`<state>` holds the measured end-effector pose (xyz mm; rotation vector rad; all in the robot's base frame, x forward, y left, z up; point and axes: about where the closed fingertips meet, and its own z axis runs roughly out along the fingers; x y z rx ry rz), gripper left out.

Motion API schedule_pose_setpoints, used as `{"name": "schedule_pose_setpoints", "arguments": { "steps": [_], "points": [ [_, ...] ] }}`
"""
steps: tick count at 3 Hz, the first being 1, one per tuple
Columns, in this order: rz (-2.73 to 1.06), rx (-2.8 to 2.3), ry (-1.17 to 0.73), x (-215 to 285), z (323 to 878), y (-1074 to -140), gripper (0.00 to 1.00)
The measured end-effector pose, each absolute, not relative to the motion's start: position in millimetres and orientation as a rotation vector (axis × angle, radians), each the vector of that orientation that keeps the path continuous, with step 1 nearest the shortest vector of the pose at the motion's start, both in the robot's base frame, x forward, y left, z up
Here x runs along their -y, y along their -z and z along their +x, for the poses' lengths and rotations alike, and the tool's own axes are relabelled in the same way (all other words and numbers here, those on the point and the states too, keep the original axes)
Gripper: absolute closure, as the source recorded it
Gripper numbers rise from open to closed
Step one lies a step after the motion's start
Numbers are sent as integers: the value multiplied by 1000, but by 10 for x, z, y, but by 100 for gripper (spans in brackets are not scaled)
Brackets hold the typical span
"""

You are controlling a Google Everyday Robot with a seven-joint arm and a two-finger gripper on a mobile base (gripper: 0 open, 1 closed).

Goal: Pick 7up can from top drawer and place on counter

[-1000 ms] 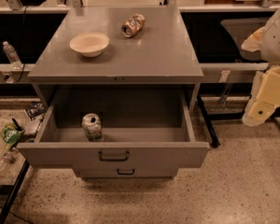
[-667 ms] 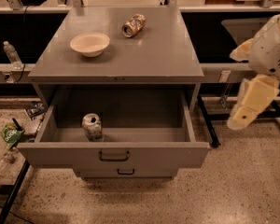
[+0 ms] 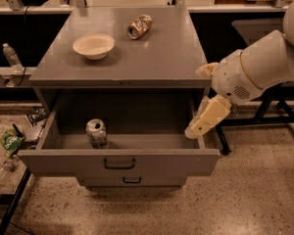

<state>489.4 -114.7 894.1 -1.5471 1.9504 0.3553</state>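
Standing in the open drawer [image 3: 63,161], a soda can [image 3: 96,132]; the gripper [image 3: 203,119] hangs at the drawer's right wall, open and empty.

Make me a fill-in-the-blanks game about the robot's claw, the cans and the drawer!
The top drawer is ____.
The 7up can stands in its ____ half.
On the counter, near the bowl, the brown can lies on its ____.
The claw hovers by the drawer's ____ edge.
Missing words: open; left; side; right.
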Motion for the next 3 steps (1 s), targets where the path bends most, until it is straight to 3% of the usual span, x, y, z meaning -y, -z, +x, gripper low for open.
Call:
{"name": "schedule_pose_setpoints", "arguments": {
  "steps": [2,3],
  "points": [
    [-1488,-1944,-393,1029,4988,-8755,0],
    [-1389,-1885,-500,660,5261,-8311,0]
  ]
}}
